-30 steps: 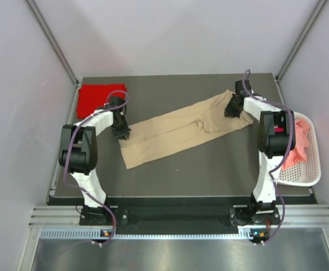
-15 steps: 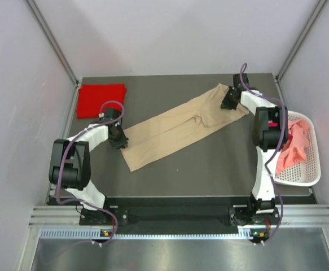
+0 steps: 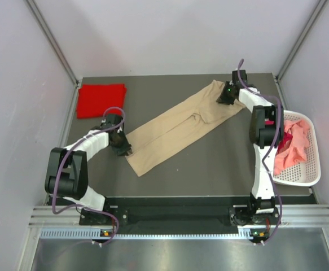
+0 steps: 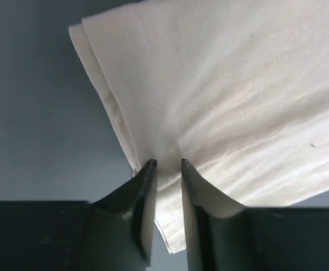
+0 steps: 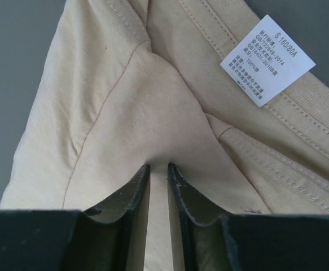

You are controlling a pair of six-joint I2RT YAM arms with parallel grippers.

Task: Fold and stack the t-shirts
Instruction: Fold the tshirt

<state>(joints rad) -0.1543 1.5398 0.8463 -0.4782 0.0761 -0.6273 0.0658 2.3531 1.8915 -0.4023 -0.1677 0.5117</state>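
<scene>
The tan t-shirt (image 3: 181, 127) lies folded lengthwise in a long diagonal strip, from the table's near left to its far right. My left gripper (image 3: 123, 148) is shut on its hem end; the left wrist view shows the layered cloth (image 4: 226, 101) pinched between the fingers. My right gripper (image 3: 225, 97) is shut on its collar end; the right wrist view shows the cloth (image 5: 124, 107) and a white size label (image 5: 267, 60). A bright red t-shirt (image 3: 100, 100) lies folded at the far left corner.
A white slotted basket (image 3: 308, 169) hangs off the table's right edge and holds pink and red shirts (image 3: 291, 148). Grey walls close in the table on three sides.
Both grippers kept hold of the tan shirt. The left end slid nearer, the right end moved farther back, and the strip turned steeper.
</scene>
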